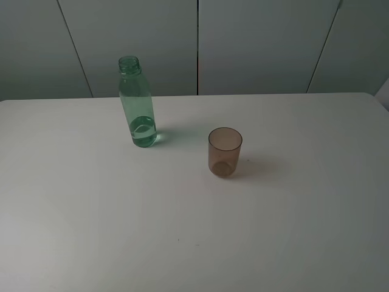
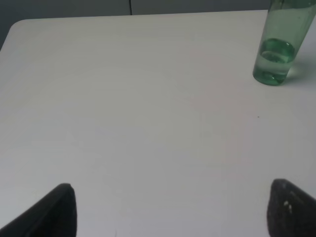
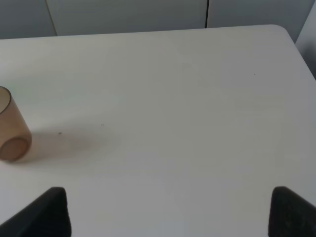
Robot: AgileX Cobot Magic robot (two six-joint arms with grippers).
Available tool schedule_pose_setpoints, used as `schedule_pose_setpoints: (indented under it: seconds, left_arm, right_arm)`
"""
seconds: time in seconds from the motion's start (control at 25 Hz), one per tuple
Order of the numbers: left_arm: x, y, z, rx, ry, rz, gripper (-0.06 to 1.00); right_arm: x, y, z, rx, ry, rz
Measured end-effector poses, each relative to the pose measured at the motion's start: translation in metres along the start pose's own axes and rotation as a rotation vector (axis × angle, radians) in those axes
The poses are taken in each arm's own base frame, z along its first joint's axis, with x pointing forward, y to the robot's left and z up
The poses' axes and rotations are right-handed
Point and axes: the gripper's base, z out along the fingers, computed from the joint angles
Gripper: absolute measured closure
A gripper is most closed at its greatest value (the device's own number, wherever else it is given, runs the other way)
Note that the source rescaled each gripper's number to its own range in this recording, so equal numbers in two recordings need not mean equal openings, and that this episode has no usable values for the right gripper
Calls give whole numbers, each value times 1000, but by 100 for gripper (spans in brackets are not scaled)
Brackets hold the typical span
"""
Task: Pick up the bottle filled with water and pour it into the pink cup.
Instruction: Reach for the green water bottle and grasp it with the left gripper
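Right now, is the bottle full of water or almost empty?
Mostly empty: the bottle stands upright, and water fills only its lowest part.

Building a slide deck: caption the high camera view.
Uncapped green bottle holding some water stands left of the pink cup on a white table.
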Motion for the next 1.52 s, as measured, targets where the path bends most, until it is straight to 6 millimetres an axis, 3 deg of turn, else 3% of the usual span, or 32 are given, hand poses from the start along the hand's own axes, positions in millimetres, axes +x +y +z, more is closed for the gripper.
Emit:
schedule_pose_setpoints:
  seconds: [0.68,0.88,1.0,1.28,1.52]
  left_arm:
    - [0,1,0,-16,0,15,0]
    - [-23,0,-26,-10,-153,64,0]
    - [-40,-3,-29,20,-146,75,0]
    - [-83,-15,10,144,-72,103,0]
    - [-118,-22,69,229,-40,54,0]
  right_arm:
    - [0,0,0,0,0,0]
    - [0,0,0,0,0,0]
    - [0,0,0,0,0,0]
    - [0,0,0,0,0,0]
    - [0,0,0,0,0,0]
